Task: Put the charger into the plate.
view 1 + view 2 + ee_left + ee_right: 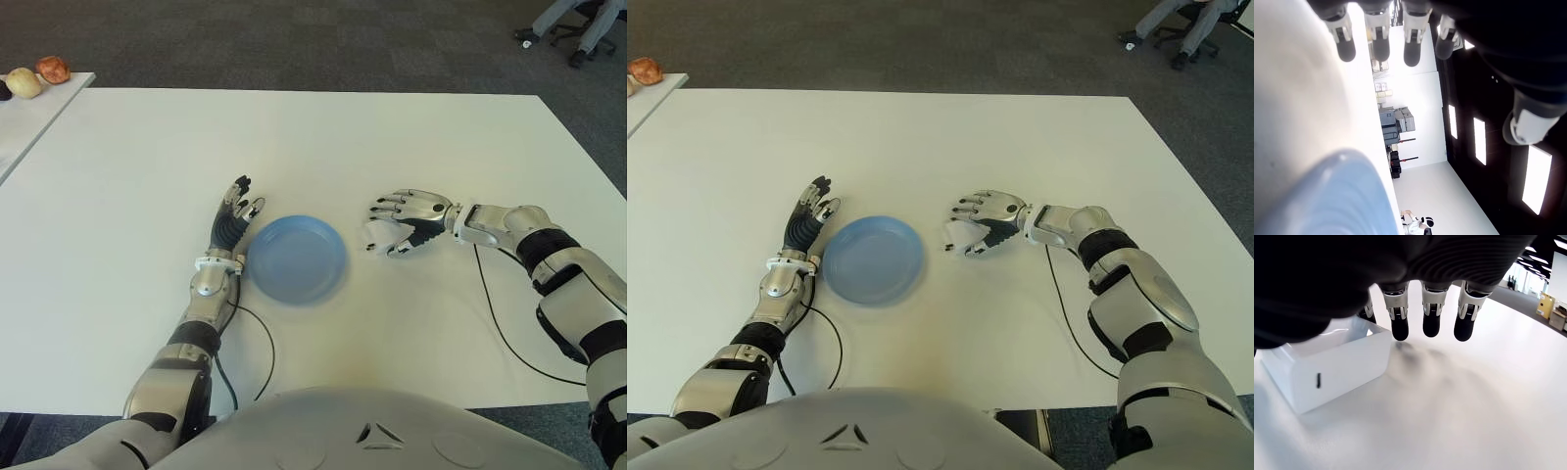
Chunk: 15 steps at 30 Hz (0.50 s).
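Mid-counter, right of plate [297,258]: stiff, light, slick charger [1327,363] under right hand [404,221], fingers [1431,318] spread; best pinched across flat sides.

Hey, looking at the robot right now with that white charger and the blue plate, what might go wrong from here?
1. The right robot hand is at the white charger but its fingers look extended past it, not wrapped, so closing may push the block away.
2. The blue plate is shallow and nothing holds it; a sideways sweep may shove it toward the left robot hand, which shows open at the plate's left edge.
3. The right arm's cable trails over the white table and might snag.
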Each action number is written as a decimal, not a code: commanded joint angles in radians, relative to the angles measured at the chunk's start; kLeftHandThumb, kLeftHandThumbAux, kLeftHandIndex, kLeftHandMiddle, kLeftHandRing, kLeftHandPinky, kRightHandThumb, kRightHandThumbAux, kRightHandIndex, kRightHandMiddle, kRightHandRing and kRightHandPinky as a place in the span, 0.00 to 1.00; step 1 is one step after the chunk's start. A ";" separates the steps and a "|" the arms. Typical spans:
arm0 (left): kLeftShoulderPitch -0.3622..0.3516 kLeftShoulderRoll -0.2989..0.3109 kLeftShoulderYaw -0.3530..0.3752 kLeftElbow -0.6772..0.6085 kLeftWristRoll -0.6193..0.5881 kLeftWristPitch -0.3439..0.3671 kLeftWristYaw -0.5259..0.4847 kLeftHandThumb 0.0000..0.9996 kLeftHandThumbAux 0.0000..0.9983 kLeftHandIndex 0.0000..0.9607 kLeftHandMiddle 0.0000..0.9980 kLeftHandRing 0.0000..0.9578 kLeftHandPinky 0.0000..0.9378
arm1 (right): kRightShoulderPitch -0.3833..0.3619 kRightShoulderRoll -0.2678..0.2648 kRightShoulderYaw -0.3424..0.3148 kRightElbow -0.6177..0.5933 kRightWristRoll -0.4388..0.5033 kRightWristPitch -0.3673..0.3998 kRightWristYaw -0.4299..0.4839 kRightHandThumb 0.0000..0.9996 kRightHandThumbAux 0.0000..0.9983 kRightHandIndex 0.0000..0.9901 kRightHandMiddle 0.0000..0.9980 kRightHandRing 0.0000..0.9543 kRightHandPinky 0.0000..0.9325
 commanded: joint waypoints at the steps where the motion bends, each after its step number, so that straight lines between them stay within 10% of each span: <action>1: 0.096 -0.013 -0.006 0.070 0.015 0.021 -0.003 0.00 0.46 0.07 0.10 0.08 0.08 | 0.001 0.010 0.018 0.012 -0.013 0.011 -0.012 0.41 0.11 0.00 0.00 0.00 0.00; 15: 0.102 -0.016 -0.006 0.058 0.011 0.027 -0.008 0.00 0.46 0.08 0.10 0.08 0.08 | 0.043 0.031 0.070 0.015 -0.069 0.132 -0.145 0.49 0.14 0.00 0.00 0.00 0.00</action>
